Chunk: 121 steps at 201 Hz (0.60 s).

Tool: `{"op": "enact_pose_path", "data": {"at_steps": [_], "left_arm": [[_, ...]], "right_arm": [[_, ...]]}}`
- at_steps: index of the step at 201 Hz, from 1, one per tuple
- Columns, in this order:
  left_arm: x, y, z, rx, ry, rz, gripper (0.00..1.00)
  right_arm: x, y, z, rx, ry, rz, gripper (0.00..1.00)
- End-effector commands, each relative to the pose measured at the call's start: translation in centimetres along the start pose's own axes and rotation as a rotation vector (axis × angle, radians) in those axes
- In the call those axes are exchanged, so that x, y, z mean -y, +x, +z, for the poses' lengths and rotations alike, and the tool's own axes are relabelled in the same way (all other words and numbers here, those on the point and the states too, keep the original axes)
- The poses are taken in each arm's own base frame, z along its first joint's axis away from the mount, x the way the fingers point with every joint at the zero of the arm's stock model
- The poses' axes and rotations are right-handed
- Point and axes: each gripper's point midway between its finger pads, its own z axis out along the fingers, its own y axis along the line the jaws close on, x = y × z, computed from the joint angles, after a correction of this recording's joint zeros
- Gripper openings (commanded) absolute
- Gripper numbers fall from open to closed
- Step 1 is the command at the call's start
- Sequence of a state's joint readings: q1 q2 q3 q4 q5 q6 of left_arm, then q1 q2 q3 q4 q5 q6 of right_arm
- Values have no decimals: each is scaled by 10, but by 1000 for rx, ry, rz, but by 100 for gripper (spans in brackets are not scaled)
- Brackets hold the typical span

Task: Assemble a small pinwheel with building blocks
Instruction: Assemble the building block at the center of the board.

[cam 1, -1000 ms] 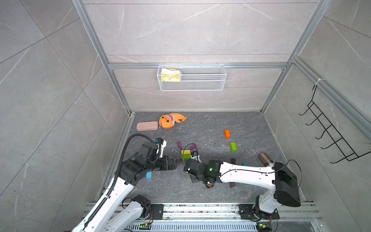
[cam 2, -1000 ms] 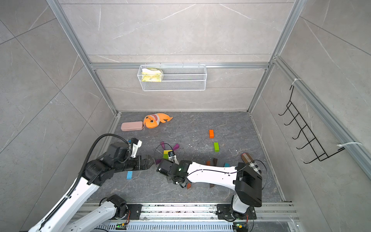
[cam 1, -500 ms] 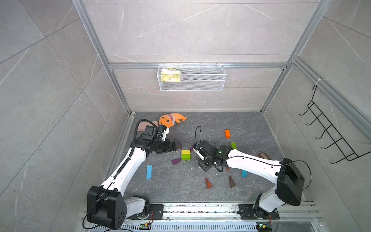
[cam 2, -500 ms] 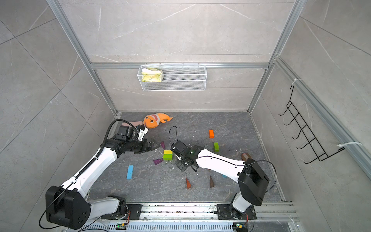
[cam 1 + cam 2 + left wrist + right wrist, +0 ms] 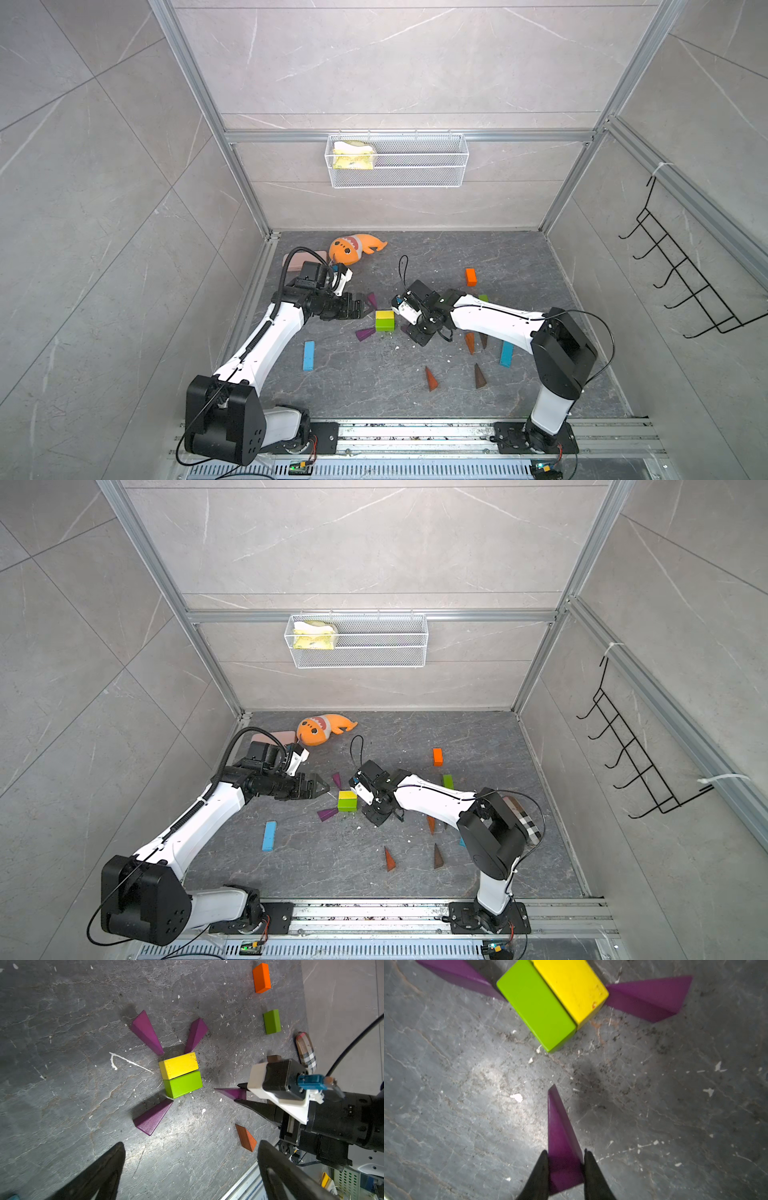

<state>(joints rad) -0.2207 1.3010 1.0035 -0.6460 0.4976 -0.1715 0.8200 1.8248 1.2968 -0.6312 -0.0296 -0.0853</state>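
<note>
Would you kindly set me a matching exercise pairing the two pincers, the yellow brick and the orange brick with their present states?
1. left pincer
2. right pincer
3. yellow brick
4. orange brick

A. flush against a lime-green brick
B. shut on a purple wedge
C. open, empty
D. lying alone, touching nothing

Pairs: 1-C, 2-B, 3-A, 4-D
</note>
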Motion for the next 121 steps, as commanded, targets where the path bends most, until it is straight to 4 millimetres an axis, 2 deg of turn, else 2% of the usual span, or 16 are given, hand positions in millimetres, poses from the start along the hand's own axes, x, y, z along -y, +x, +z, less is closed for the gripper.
{"op": "enact_pose_path", "data": {"at_steps": [1, 42, 121], "left_arm": [[-11, -3, -6, 11, -28, 1, 100], [-17, -5, -8, 25, -22, -28, 100], [-19, -8, -12, 39, -16, -42, 100]], "right_arm": [[-6, -15, 3, 24, -34, -33, 17], [-1, -9, 13, -3, -21, -38, 17], [-2, -4, 18, -15, -32, -23, 17]]}}
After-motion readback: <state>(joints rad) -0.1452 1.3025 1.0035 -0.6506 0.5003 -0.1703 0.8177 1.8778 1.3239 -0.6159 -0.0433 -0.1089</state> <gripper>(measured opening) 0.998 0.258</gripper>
